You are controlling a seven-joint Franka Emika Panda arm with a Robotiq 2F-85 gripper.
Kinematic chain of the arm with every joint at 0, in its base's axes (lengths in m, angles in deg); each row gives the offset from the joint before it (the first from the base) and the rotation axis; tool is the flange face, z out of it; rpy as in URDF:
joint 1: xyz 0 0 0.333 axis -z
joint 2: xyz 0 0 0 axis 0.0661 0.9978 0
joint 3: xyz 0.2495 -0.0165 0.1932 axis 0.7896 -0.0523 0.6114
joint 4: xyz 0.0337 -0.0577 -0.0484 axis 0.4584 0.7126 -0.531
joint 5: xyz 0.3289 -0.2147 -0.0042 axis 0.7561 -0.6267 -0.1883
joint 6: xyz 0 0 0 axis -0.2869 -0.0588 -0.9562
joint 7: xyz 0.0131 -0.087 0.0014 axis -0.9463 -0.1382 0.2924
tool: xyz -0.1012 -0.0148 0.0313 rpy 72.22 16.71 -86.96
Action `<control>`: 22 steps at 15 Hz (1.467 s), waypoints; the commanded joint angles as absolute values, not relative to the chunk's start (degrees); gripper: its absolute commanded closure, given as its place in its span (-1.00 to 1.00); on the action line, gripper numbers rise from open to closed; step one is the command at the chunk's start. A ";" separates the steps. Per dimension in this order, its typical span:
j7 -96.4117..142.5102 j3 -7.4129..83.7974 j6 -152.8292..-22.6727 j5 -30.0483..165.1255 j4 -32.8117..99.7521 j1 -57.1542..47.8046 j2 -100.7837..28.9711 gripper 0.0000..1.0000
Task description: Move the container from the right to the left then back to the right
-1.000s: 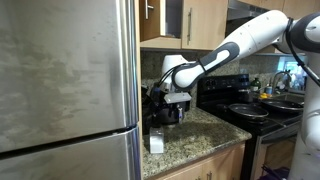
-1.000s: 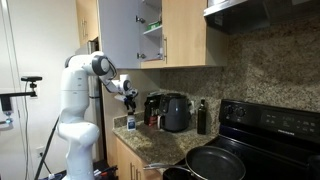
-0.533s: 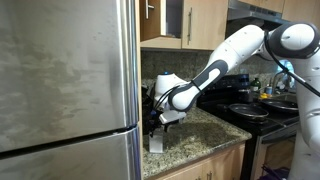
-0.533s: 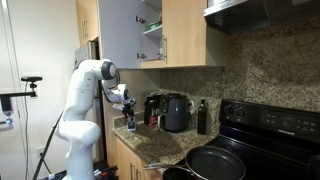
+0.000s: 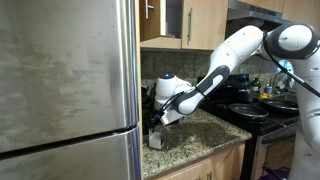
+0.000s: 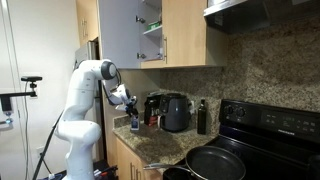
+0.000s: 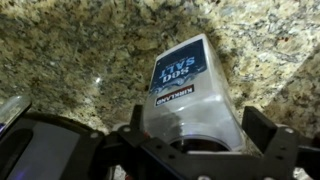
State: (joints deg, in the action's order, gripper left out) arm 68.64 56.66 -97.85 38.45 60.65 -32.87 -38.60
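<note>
Gripper (image 7: 192, 128) is low, fingers (image 7: 133, 122) straddling the container (image 7: 190, 85) one per side, prob. lined up for a side pinch before the carry left; can't tell if the pads press yet. Container sits btwn them on the granite counter (image 7: 60, 50): whitish translucent plastic, blue label w/ Kirkland print. Black air fryer (image 6: 176, 112) stands beyond.

In an exterior view the camera sits beside the refrigerator (image 5: 60, 80) looking along the granite table (image 5: 205, 132) toward the stove (image 5: 245, 110), in an exterior view farther back it faces the arm (image 6: 85, 90), and the wrist view looks closely down on that table.
</note>
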 commanded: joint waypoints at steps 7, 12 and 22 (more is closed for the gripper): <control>74.03 54.86 -106.18 27.34 61.15 -33.05 -38.30 -1.00; 73.81 59.15 -100.89 33.15 64.54 -34.16 -47.25 -0.50; 79.18 68.60 -75.16 41.51 61.50 -31.24 -57.96 -0.79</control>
